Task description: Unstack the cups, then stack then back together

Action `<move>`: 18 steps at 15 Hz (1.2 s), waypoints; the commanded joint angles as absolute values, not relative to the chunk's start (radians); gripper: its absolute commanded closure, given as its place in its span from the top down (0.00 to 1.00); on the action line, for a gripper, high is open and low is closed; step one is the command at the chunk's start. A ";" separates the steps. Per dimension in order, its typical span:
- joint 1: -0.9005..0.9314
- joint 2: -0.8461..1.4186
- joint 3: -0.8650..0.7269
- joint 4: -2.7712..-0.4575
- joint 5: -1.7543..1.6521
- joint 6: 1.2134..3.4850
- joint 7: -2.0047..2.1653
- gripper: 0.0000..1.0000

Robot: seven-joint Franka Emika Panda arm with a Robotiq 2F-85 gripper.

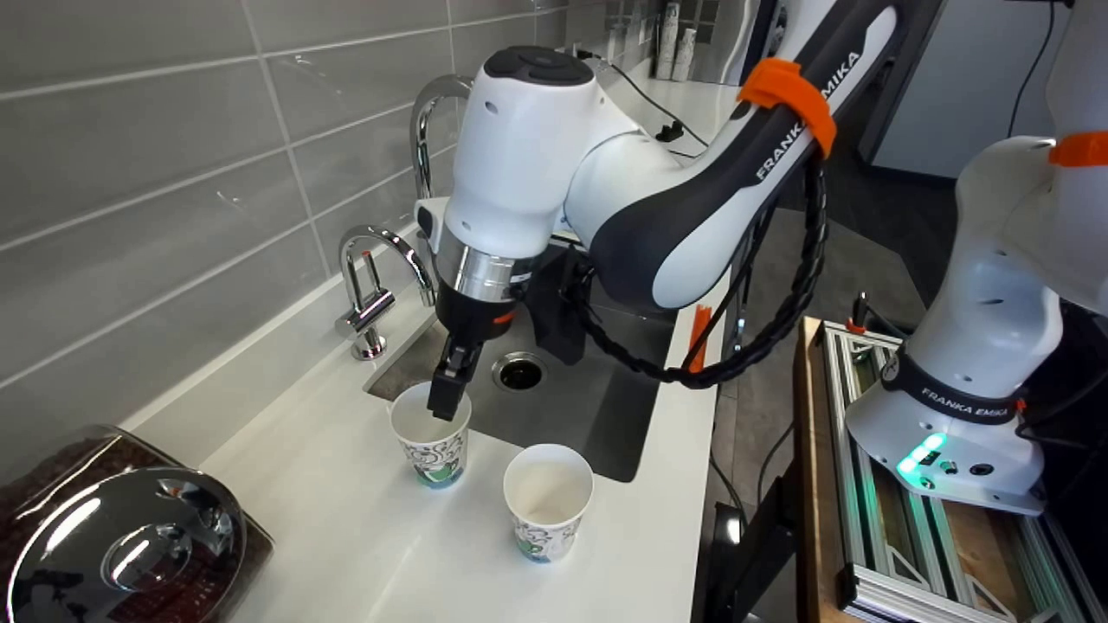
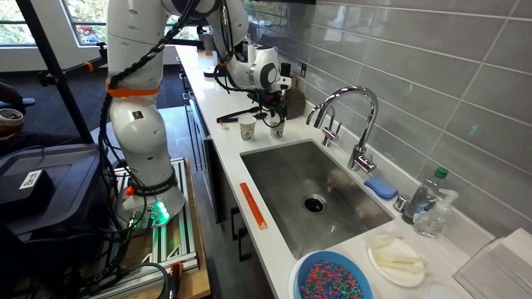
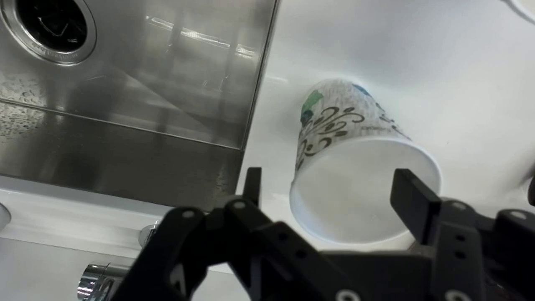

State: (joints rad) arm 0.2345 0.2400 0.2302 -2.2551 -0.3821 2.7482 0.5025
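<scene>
Unstacking is judged done: one paper cup (image 1: 430, 450) is seen upright beneath the gripper (image 3: 330, 192), and a second paper cup (image 1: 547, 510) is seen upright and apart, right of the tool. Stacking back is judged left to do. The gripper is spread, with nothing pinched; in the wrist view the first cup's mouth is overlapped by one finger (image 3: 413, 205), though whether inside or above it cannot be told. Along the white counter (image 1: 329, 536), in an exterior view, a lidded jar (image 1: 130, 536) is seen well left of the tool, a small faucet (image 1: 368, 313) nearer on its left, the sink (image 1: 571, 411) behind and right. Farther right, an orange strip (image 1: 699, 337) is laid by the counter's edge and, past gray floor (image 1: 844, 260), the robot's base (image 1: 952, 459) is mounted on a metal frame (image 1: 853, 433).
</scene>
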 commanded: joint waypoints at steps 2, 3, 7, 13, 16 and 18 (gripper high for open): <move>0.263 0.295 0.206 -2.204 -0.416 2.719 0.552 0.58; 0.265 0.301 0.204 -2.199 -0.415 2.719 0.552 0.51; 0.274 0.312 0.194 -2.189 -0.412 2.720 0.557 0.18; 0.368 0.280 0.103 -2.198 -0.364 2.728 0.530 0.00; 0.376 0.244 0.098 -2.218 -0.358 2.729 0.526 0.01; 0.375 0.216 0.101 -2.228 -0.356 2.725 0.522 0.01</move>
State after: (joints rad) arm 0.3540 0.2735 0.1147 -2.1989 -0.3766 2.7482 0.5189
